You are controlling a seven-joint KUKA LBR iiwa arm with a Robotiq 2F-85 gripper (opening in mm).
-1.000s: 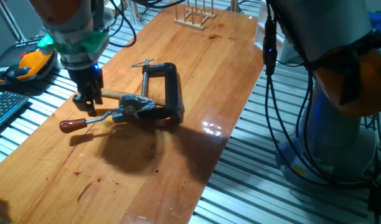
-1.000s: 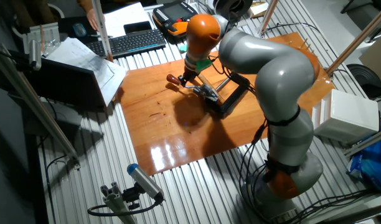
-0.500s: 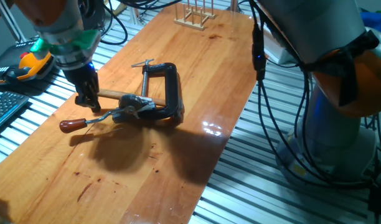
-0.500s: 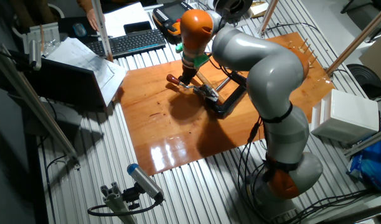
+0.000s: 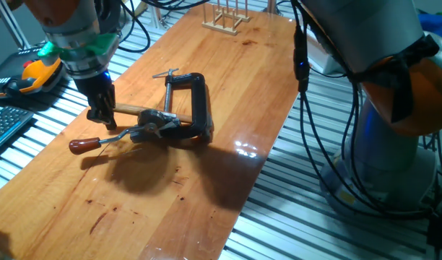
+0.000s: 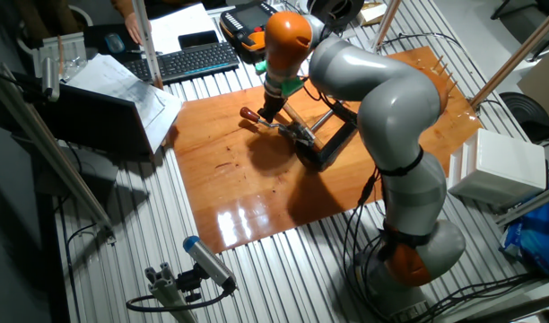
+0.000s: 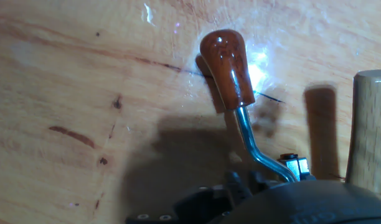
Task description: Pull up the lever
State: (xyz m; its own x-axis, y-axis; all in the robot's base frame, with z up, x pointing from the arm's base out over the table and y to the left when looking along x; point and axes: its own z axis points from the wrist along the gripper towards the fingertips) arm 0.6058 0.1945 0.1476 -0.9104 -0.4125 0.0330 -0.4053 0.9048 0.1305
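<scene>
I am holding the gripper (image 5: 102, 121) still; the lever is unmoved, lying flat on the desk (image 5: 170, 202) beside the C-clamp (image 5: 192, 108). Jaws: open or shut, cannot be told from any view. The pull has not started.

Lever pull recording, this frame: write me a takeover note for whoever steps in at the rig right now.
Gripper: down at the lever's metal arm, just behind the knob. Whether the jaws are open or shut on it cannot be told from any view.
Lever: lies low, its knob resting on or just above the wooden table. Its other end joins the hub by the black C-clamp.
Hammer handle: lies right beside the gripper.
Done: approach to the lever.
Left: confirm the grip, then pull the lever up; it is not raised yet.
</scene>
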